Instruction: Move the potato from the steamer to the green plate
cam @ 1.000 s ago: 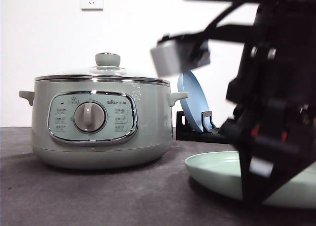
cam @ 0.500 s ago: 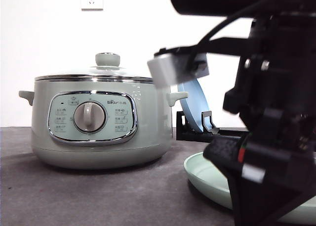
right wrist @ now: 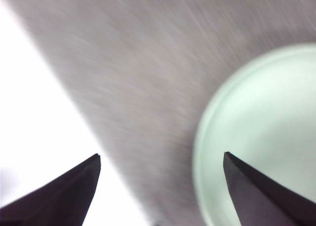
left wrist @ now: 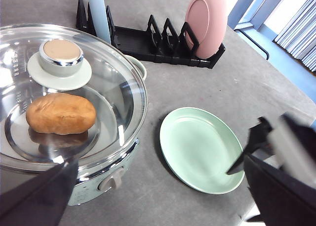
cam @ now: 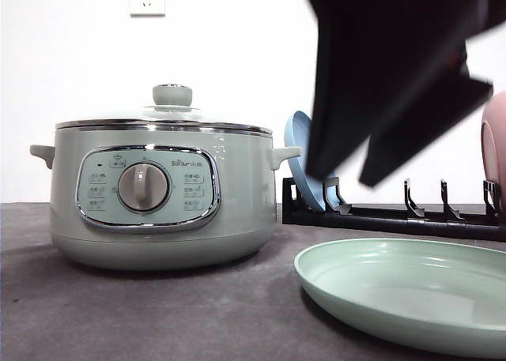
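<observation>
Potato [left wrist: 60, 113] lies inside the steamer [cam: 158, 191] on the round tray, under the glass lid [left wrist: 103, 87], which is on and closed, with its knob [cam: 172, 95] upright in the middle. The steamer stands on the grey table [cam: 158, 313], its dial facing forward. The green plate [cam: 411, 290] lies flat on the table just beside the steamer, not touching it, with nothing on it. Behind them a black rack [cam: 379, 215] holds a blue plate [cam: 300, 159] on edge close to the steamer's handle, and a pink dish [left wrist: 207, 21] at the far end.

My right gripper [right wrist: 160, 159] hangs over the table by the plate's rim, its fingers spread wide apart and holding nothing. My left gripper [left wrist: 163, 186] is above the steamer and plate, fingers spread wide too, nothing between them.
</observation>
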Robot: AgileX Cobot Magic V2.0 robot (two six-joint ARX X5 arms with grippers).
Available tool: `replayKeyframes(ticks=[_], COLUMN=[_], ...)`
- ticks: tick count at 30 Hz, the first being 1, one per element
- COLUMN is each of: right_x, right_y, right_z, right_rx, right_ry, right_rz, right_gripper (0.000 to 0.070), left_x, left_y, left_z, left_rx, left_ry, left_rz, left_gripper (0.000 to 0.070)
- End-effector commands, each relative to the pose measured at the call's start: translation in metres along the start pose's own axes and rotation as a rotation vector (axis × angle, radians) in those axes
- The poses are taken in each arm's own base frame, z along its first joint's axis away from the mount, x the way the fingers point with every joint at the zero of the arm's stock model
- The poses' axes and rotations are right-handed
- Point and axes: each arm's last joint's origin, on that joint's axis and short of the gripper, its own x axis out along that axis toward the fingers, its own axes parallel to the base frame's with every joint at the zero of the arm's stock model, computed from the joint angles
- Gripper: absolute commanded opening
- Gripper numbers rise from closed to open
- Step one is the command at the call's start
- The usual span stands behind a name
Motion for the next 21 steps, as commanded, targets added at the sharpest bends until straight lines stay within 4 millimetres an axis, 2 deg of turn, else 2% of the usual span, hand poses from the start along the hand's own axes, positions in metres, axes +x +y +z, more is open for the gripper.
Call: replayKeyframes(ticks=[1,12,21], right_x=[-0.011,-0.074,-0.112], right_y=[0.002,-0.019,-0.034], right_z=[0.004,-0.012,-0.036], right_rx=[0.025,0.119,0.216], right_ry=[-0.046,-0.321,-0.495], right_rz=[0.028,-0.044,-0.148], right_gripper=[0.0498,0.0498,0.0497], left_x=[-0.002,-0.002,-0.002], left_y=[-0.003,-0.003,-0.003], left_z=[0.007,0.007,0.006], left_rx=[0.034,0.034,0.032], left_ry=[-0.022,-0.022,-0.019], left_rz=[-0.014,-0.014,-0.014], left_gripper=[0.0700,0.0700,0.0700])
